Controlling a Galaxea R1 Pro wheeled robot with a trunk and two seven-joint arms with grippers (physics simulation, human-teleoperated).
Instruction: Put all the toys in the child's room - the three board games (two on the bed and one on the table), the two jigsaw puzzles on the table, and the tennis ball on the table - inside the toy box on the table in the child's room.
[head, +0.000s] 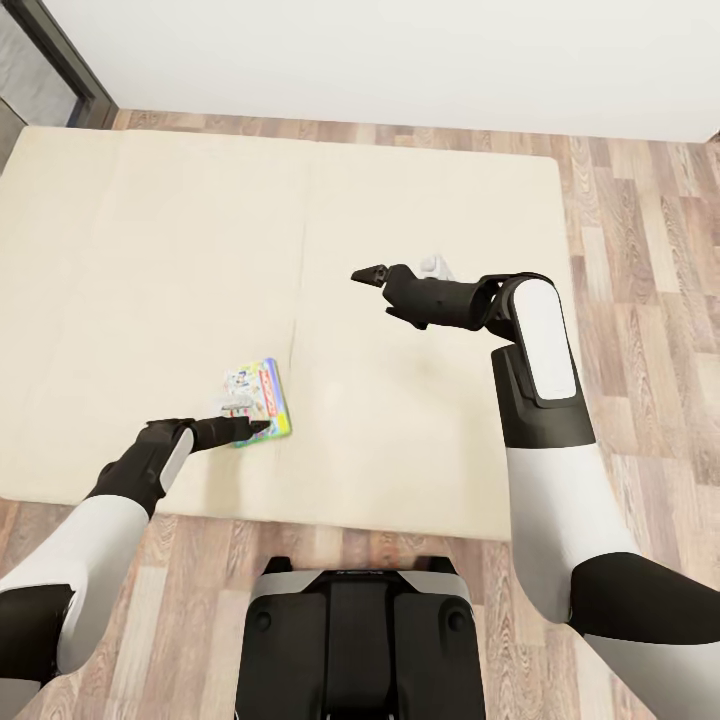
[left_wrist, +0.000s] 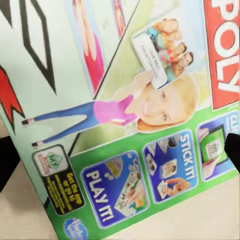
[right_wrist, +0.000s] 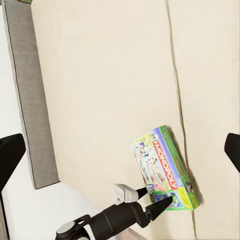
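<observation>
- The white-green board game (head: 259, 401) lies flat on the bed (head: 150, 260), near its front edge.
- The left claw (head: 258, 427) is open, its tips at the box's near edge, gripping nothing, it seems.
- Straddle one edge squarely before closing.
- The right claw (head: 368, 275) hangs open and empty.

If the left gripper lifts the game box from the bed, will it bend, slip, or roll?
The game box looks like a flat printed carton, so it probably stays stiff. Its glossy surface may slip between the fingers. Lying flat on the soft bed, it should not roll, but the left gripper may struggle to get under its edge.
</observation>
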